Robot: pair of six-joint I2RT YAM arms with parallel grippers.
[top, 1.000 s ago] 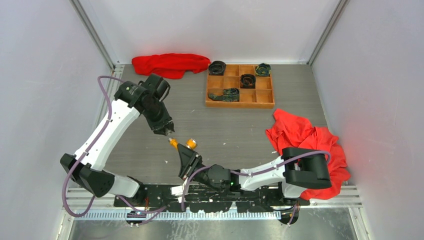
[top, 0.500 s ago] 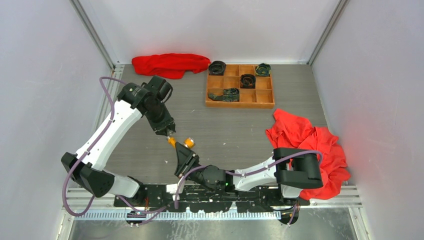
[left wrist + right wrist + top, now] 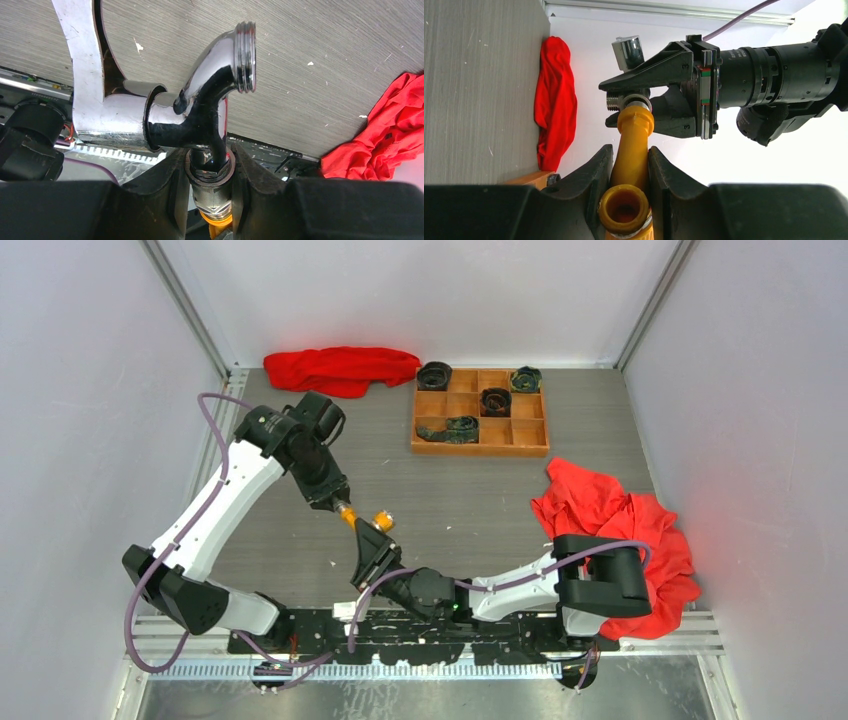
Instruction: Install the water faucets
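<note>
Above the grey table [image 3: 480,500], left of centre, my left gripper [image 3: 338,502] clamps the shiny silver metal faucet [image 3: 210,95], my right gripper [image 3: 362,531] the orange-yellow bent-spout faucet [image 3: 633,142]; their ends have just met, ready for joining.

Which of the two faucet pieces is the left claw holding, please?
The shiny silver faucet, clamped in the left claw; the orange-yellow faucet sits in the right claw.

no readable text, labels, brands, numbers or signs appear in any view, except the number 3 on my left gripper's fingers.
</note>
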